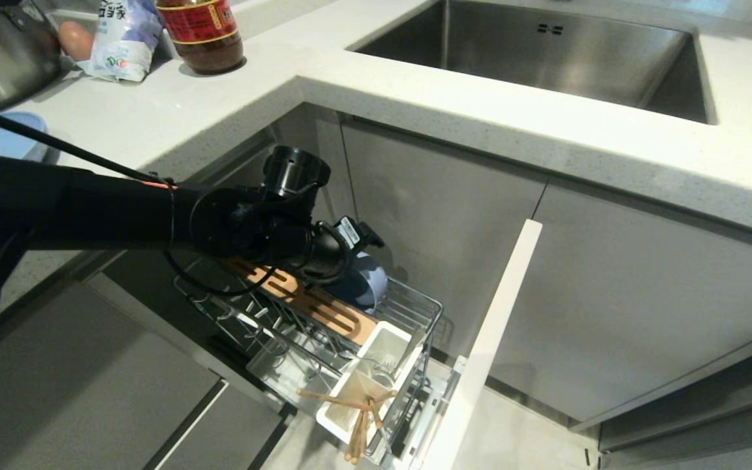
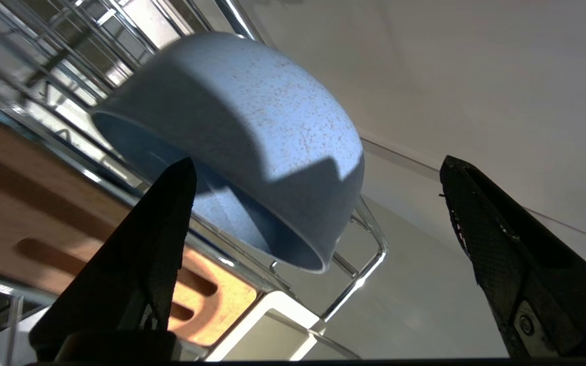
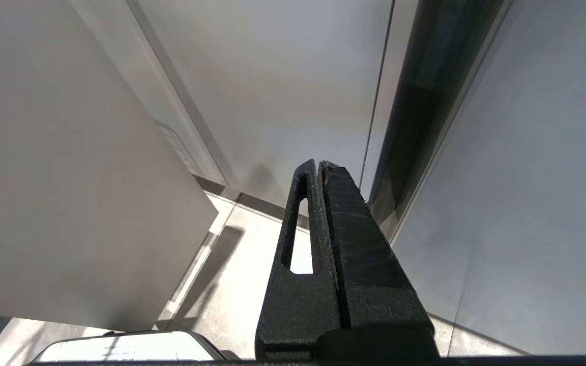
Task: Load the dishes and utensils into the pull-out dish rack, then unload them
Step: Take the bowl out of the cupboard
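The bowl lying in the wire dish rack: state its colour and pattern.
Pale blue matte bowl with fine brownish speckles, clearest in the left wrist view.

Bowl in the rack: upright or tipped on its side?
Tipped. The bowl lies on its side in the rack, its open mouth facing sideways; the open left gripper is clear of it.

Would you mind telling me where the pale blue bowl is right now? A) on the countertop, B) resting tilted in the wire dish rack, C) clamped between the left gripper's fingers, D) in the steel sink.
B: the bowl rests tilted on the dish rack wires, with the left gripper open and clear of it.
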